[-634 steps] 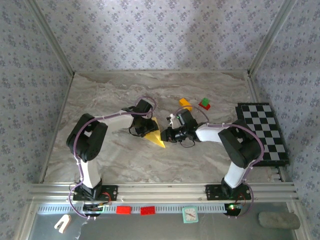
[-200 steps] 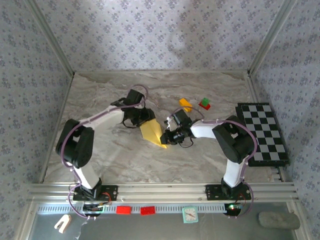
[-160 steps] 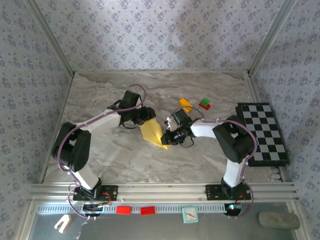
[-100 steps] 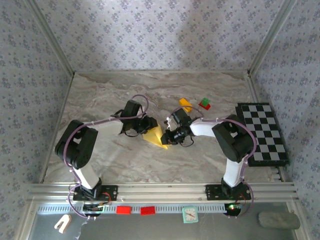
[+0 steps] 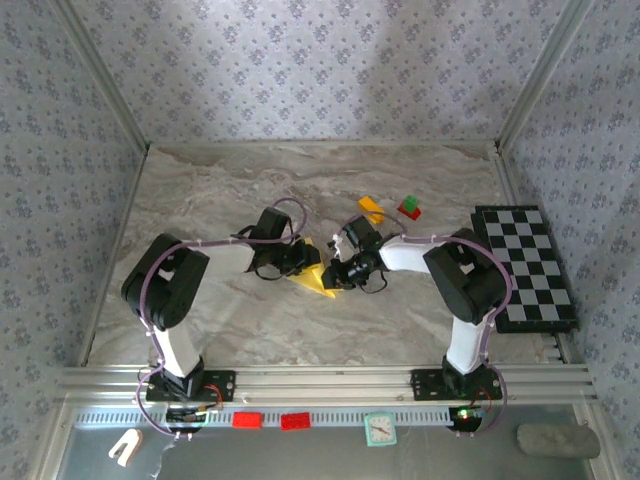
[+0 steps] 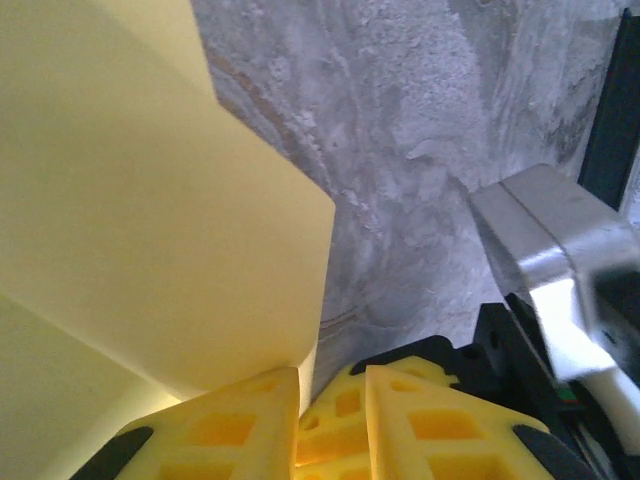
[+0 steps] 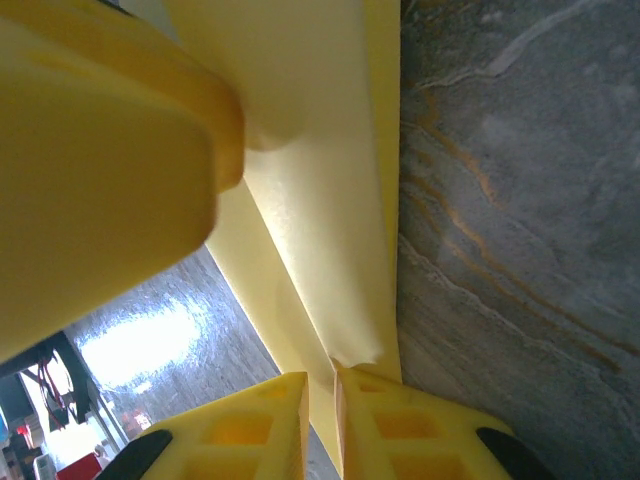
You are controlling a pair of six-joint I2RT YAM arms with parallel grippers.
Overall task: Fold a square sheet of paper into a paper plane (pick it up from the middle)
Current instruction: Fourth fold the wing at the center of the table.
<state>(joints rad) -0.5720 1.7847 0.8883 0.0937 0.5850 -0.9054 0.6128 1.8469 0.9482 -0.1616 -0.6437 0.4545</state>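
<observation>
The yellow sheet of paper [image 5: 316, 281] lies folded into a pointed wedge at mid-table between both arms. My left gripper [image 5: 302, 263] sits low at its upper left edge. In the left wrist view the paper [image 6: 150, 200] curves up large on the left, and its edge runs down into the narrow gap of my left gripper [image 6: 330, 372], which is still partly open around it. My right gripper [image 5: 336, 274] holds the wedge's right side. In the right wrist view a folded layer of the paper [image 7: 320, 180] is pinched in my right gripper [image 7: 320, 376].
An orange-yellow block [image 5: 371, 208] and a red-and-green block [image 5: 409, 208] lie behind the right gripper. A black-and-white checkered board [image 5: 527, 265] lies along the right wall. Patterned walls close off three sides, and a metal rail [image 5: 320, 382] runs along the front.
My left gripper has risen a little at the paper's upper left edge and partly closed there. The raised flap has dropped lower. The right gripper has kept its grip and place.
</observation>
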